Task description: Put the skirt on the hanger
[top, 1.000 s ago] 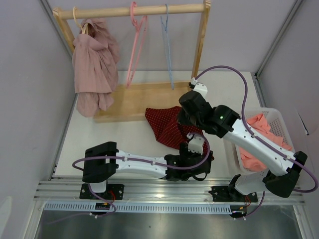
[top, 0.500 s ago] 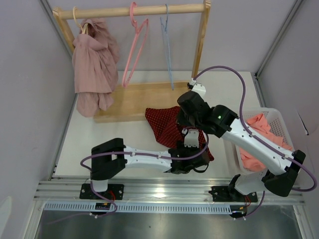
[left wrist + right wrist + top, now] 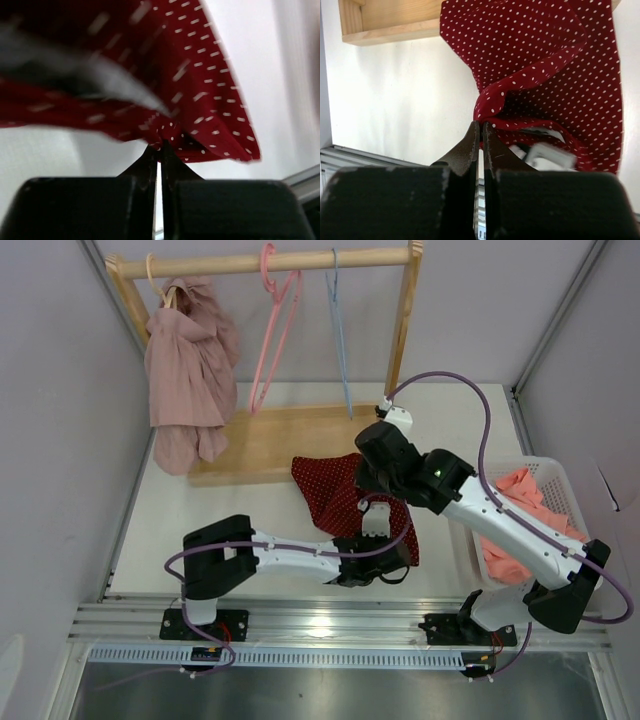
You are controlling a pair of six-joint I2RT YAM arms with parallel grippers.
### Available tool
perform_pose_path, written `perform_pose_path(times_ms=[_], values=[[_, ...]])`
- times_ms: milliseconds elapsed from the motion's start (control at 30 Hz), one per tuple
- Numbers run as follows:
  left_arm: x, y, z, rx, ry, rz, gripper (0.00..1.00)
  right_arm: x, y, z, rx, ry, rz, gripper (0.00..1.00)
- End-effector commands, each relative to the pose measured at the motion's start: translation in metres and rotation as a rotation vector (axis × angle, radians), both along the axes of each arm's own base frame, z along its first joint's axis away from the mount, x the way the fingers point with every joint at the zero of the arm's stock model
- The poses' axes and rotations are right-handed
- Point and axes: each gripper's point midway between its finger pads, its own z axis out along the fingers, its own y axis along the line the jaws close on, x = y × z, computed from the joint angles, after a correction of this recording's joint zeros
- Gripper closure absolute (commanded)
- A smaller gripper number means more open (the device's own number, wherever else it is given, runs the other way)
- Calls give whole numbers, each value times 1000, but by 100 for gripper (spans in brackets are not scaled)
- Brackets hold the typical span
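The skirt [image 3: 330, 490], red with white dots, hangs from my right gripper over mid-table in front of the rack's wooden base. My right gripper [image 3: 480, 125] is shut on a raised fold of the skirt [image 3: 545, 50]; from above the right arm hides that grip. My left gripper [image 3: 160, 147] is shut on the skirt's [image 3: 200, 75] near hem, pinching a small bunch of cloth; it shows from above as the left gripper [image 3: 377, 527] at the skirt's front edge. Two bare hangers, a pink hanger [image 3: 272, 330] and a blue hanger [image 3: 338, 340], hang from the rail [image 3: 230, 264], well behind both grippers.
A dusty-pink garment [image 3: 185, 370] hangs at the rail's left end. The rack's wooden base [image 3: 260, 440] and right post [image 3: 403, 325] stand behind the skirt. A white basket [image 3: 545, 465] holding coral cloth [image 3: 515, 505] sits at the right, under the right arm.
My left gripper has come down to the skirt's near hem and shut on it. The right gripper keeps its hold. The pink hanger sways slightly.
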Motion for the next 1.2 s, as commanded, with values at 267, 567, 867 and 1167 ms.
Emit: perform_pose_path(times_ms=[267, 567, 867, 1167], values=[[-11, 93, 70, -121, -62, 21, 100, 29, -52, 54, 52, -113, -116, 100], [12, 197, 174, -159, -213, 121, 100, 23, -82, 92, 81, -182, -162, 100], [49, 255, 248, -130, -341, 175, 100, 21, -97, 128, 90, -252, -178, 100], [91, 256, 321, -155, -415, 152, 100, 20, -106, 165, 96, -324, -175, 100]])
